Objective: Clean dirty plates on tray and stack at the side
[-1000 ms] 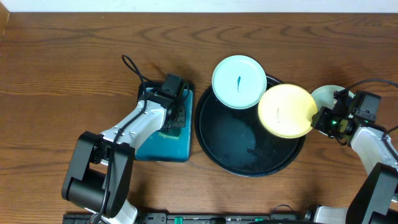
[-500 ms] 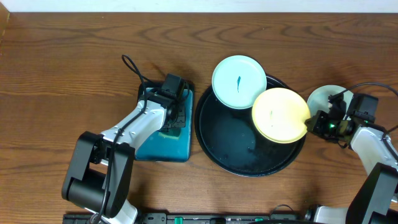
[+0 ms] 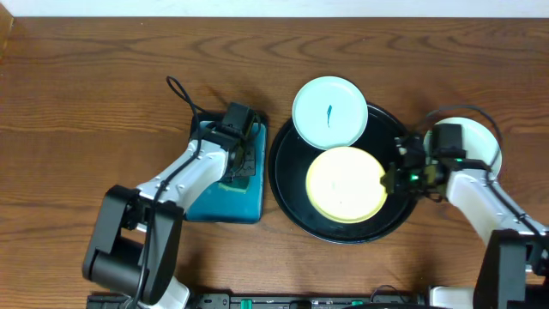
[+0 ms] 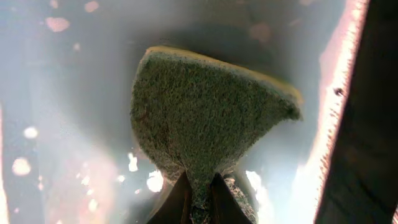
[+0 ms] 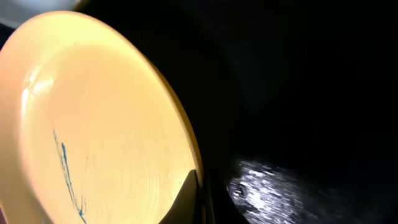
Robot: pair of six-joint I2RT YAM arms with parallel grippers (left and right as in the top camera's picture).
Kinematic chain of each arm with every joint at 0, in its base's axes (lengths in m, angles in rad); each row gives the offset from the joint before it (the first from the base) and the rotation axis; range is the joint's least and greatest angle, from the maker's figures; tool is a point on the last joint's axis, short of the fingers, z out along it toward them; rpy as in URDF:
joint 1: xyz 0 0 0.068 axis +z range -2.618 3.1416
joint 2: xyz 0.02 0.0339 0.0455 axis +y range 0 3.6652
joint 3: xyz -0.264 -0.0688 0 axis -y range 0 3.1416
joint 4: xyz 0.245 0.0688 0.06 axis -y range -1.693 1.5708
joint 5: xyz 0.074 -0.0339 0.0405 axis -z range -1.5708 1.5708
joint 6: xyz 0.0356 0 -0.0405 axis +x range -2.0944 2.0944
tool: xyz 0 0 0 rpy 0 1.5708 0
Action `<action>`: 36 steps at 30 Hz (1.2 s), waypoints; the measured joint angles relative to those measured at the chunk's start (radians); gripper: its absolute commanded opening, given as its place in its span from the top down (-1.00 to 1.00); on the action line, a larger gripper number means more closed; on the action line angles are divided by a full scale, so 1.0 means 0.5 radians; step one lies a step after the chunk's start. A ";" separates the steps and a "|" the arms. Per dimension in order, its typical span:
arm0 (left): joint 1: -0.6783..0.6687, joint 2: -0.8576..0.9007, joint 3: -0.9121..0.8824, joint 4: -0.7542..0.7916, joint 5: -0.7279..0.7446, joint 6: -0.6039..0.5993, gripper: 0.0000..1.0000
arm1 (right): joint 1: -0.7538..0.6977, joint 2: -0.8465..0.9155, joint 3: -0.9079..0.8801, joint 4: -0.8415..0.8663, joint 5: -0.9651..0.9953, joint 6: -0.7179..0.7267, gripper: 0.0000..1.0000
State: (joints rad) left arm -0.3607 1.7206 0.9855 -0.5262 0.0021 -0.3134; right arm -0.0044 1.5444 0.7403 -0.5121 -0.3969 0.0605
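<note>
The pale yellow plate [image 3: 346,184] is over the middle of the round black tray [image 3: 287,172]. My right gripper [image 3: 388,178] is shut on its right rim. In the right wrist view the yellow plate [image 5: 106,124] shows a thin blue smear [image 5: 65,168], and the gripper [image 5: 200,199] pinches the rim over the dark tray [image 5: 298,93]. A mint-white plate [image 3: 329,112] with a blue-green smear rests on the tray's upper left rim. Another pale plate [image 3: 479,142] lies on the table at the right, half hidden by my right arm. My left gripper [image 3: 243,161] is shut on a green sponge [image 4: 205,118].
The left gripper [image 4: 199,196] holds the sponge down inside a rectangular tray with a teal inside [image 3: 214,206], just left of the round tray. A black cable [image 3: 182,93] on the left arm loops above it.
My right gripper has carried the yellow plate leftwards, from over the tray's right edge to its middle. The pale plate at the right now shows more. The left arm has not moved.
</note>
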 measured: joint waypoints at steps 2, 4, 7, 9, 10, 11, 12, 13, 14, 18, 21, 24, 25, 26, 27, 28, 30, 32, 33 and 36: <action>0.000 -0.072 -0.024 -0.013 0.009 -0.001 0.85 | 0.116 0.000 0.000 0.032 0.098 0.001 0.97; 0.000 -0.163 -0.034 -0.026 0.022 0.000 0.86 | 0.208 0.000 0.000 0.066 0.185 0.014 0.98; 0.000 -0.301 -0.034 -0.023 0.031 0.000 0.85 | 0.326 0.000 0.000 0.118 0.328 0.056 0.98; 0.000 -0.399 -0.034 -0.022 0.036 0.000 0.85 | 0.391 0.000 0.000 0.146 0.420 0.085 0.97; 0.000 -0.430 -0.034 -0.023 0.036 0.000 0.85 | 0.413 0.000 0.000 0.155 0.450 0.096 0.98; 0.000 -0.462 -0.034 -0.023 0.037 0.000 0.86 | 0.419 0.000 0.000 0.158 0.471 0.108 0.97; 0.000 -0.496 -0.034 -0.019 0.036 0.000 0.86 | 0.435 0.000 0.000 0.159 0.503 0.125 0.97; 0.000 -0.522 -0.034 -0.014 0.036 0.000 0.86 | 0.452 0.000 0.000 0.157 0.549 0.148 0.97; 0.000 -0.549 -0.034 -0.005 0.037 0.000 0.86 | 0.460 0.000 0.000 0.158 0.577 0.166 0.97; 0.000 -0.649 -0.034 0.089 0.048 0.000 0.85 | 0.475 0.000 -0.008 0.156 0.708 0.248 0.98; 0.016 -0.695 -0.034 0.171 0.127 0.000 0.86 | 0.475 0.000 -0.012 0.156 0.758 0.283 0.98; 0.067 -0.700 -0.034 0.216 0.224 0.000 0.86 | 0.475 0.000 -0.014 0.156 0.779 0.298 0.98; 0.099 -0.700 -0.034 0.216 0.262 0.000 0.85 | 0.475 -0.001 -0.014 0.156 0.782 0.300 0.98; 0.133 -0.700 -0.034 0.215 0.303 0.000 0.85 | 0.475 -0.001 -0.014 0.156 0.784 0.303 0.98; 0.172 -0.700 -0.034 0.216 0.349 0.001 0.85 | 0.475 -0.001 -0.015 0.156 0.787 0.305 0.98; 0.210 -0.700 -0.034 0.216 0.393 0.000 0.85 | 0.475 -0.001 -0.015 0.156 0.788 0.306 0.98; 0.294 -0.700 -0.034 0.216 0.500 0.006 0.85 | 0.475 -0.001 -0.015 0.156 0.788 0.307 0.98; 0.384 -0.700 -0.034 0.216 0.642 0.033 0.86 | 0.475 -0.002 -0.015 0.156 0.789 0.312 0.98; 0.422 -0.700 -0.034 0.216 0.712 0.053 0.86 | 0.475 -0.002 -0.015 0.156 0.789 0.313 0.98; 0.545 -0.700 -0.047 0.219 0.953 0.130 0.86 | 0.475 -0.002 -0.015 0.154 0.790 0.315 0.98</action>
State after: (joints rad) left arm -0.0883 1.3705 0.9619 -0.4168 0.4786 -0.2485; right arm 0.2333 1.5436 0.7326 -0.4351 -0.0017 0.2180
